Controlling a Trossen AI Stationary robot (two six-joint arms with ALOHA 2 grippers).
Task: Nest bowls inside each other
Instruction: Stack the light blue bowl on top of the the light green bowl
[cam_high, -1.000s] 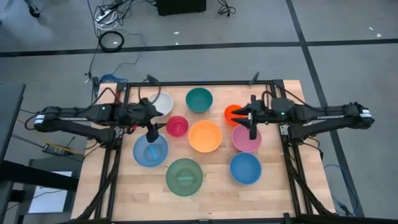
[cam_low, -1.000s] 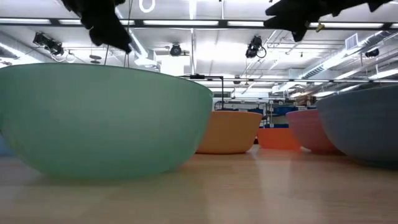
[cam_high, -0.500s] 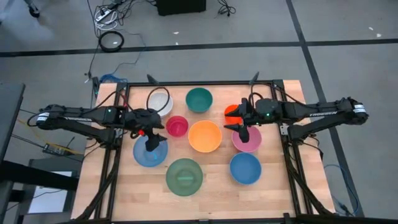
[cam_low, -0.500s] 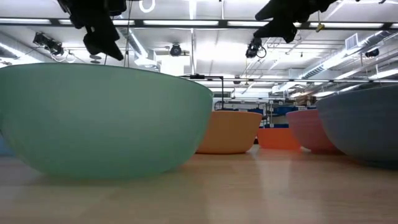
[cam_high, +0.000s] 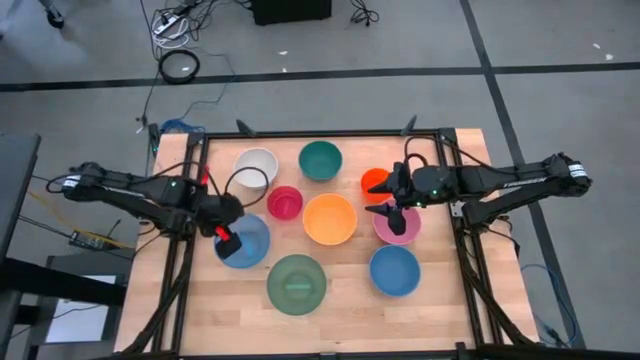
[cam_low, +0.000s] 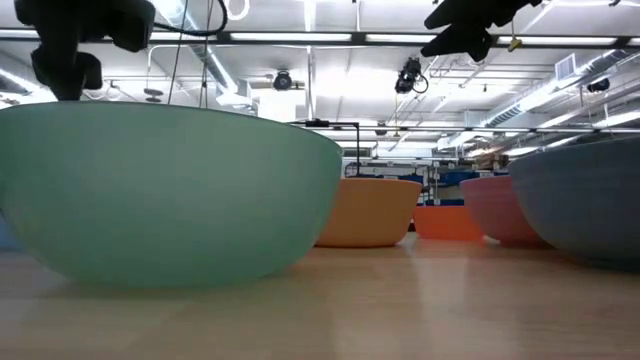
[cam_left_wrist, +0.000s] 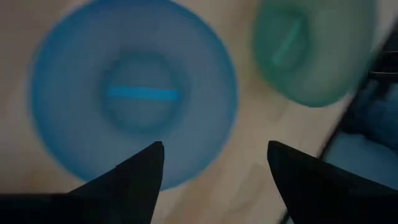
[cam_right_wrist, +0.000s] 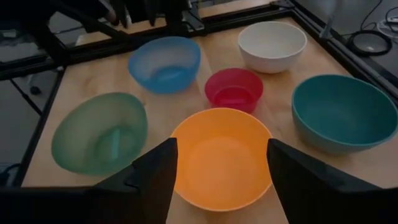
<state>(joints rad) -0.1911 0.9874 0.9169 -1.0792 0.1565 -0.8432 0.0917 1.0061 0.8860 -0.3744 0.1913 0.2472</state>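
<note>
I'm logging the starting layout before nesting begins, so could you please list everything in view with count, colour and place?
white bowl: one, white, far left of the table.
teal bowl: one, teal, far middle.
orange-red bowl: one, small, far right, partly under the right arm.
red bowl: one, small, left of centre.
orange-yellow bowl: one, table centre.
pink bowl: one, right of centre.
blue bowls: two, one at left, one near right.
green bowl: one, near middle.
table: one, pale wood, dark frame.
left gripper: open, over the left blue bowl.
right gripper: open, above the pink bowl's edge.
</note>
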